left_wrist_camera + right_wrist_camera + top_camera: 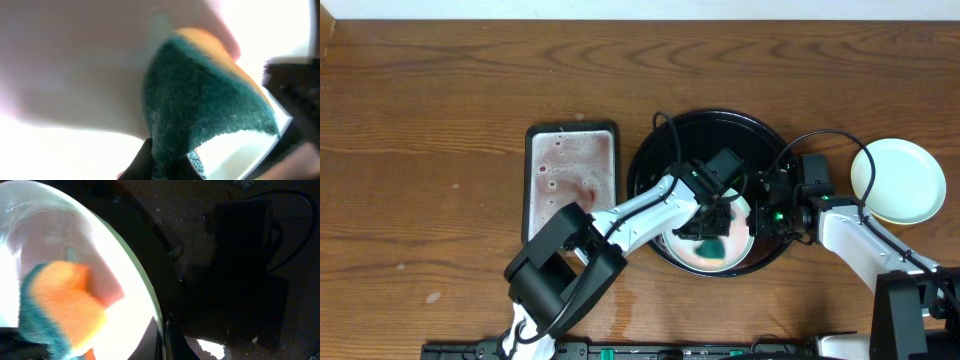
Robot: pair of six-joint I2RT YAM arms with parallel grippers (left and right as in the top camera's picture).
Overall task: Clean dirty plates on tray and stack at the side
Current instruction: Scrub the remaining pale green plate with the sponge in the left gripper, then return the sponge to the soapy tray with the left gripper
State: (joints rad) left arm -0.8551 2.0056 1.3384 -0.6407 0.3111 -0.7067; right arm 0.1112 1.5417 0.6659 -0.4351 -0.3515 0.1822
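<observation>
Rough green sponge (200,100), glossy plate (130,320)

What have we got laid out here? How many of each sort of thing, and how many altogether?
Plates: 2, one under the sponge, one off to the side
Trays: 2, a round tray and a rectangular tray
Sponge: 1
Robot arms: 2, left and right
Total: 7

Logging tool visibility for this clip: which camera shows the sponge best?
Left wrist: the sponge fills the frame, green scrub face and orange layer both clear, against a pale plate. Right wrist shows its orange side, blurred. Overhead shows only a small green patch on the plate.
</observation>
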